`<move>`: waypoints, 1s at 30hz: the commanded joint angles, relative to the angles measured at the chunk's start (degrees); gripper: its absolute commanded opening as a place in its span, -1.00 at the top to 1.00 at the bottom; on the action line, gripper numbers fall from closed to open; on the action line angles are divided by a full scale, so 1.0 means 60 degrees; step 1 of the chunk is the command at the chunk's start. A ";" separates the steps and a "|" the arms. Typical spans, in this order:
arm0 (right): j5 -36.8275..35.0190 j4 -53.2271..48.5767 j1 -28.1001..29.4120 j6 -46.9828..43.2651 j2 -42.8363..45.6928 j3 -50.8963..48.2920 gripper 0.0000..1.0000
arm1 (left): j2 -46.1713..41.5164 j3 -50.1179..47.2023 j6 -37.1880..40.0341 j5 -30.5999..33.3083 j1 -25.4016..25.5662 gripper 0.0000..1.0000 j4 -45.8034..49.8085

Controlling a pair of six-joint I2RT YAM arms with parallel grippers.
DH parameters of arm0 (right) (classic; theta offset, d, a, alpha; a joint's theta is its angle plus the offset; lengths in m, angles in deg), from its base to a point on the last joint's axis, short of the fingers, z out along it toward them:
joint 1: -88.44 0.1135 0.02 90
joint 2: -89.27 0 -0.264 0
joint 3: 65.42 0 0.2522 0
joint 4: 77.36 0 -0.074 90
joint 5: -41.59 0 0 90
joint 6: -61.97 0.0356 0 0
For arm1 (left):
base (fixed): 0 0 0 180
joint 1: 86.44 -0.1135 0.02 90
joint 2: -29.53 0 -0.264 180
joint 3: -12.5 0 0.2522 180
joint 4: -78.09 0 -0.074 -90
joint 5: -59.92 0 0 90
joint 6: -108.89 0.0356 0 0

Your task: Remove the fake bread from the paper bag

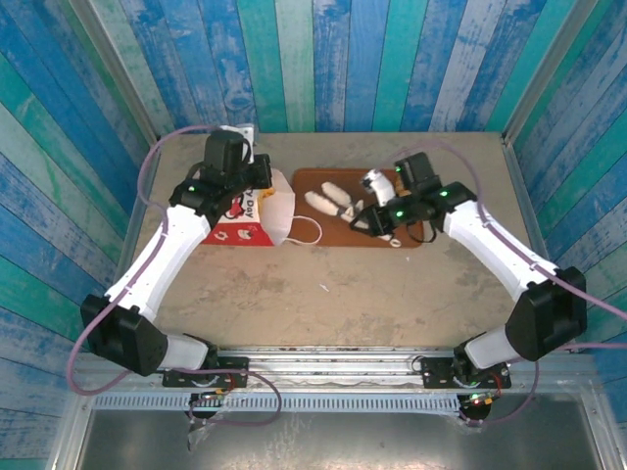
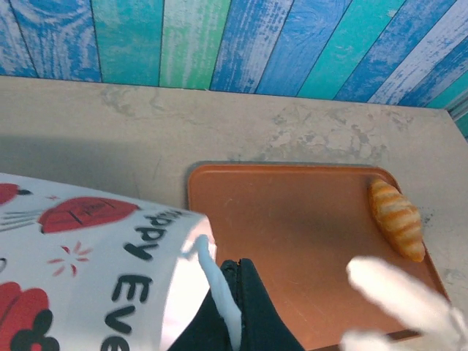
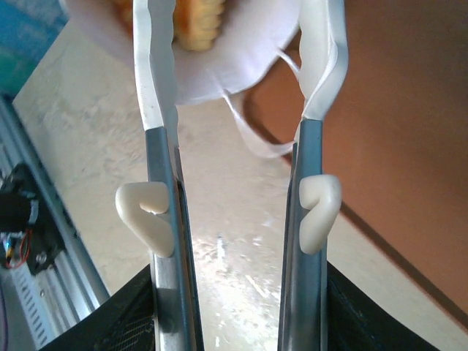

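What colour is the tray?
The tray is plain orange-brown, clearest in the left wrist view.

There is one paper bag, white with red panels, and one flat brown tray, both on the one counter. Two pieces of fake bread can be counted: one orange-striped roll on the tray and one golden ridged croissant at the bag's mouth. There are two arms, a left arm and a right arm, each carrying one two-fingered tool: the left tool and the right tool.
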 commanded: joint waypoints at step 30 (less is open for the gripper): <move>-0.1496 0.1088 0.2750 0.2542 -0.5237 0.4098 -0.08 | -0.0651 -0.0095 -0.0009 0.0424 0.0048 1.00 0.0012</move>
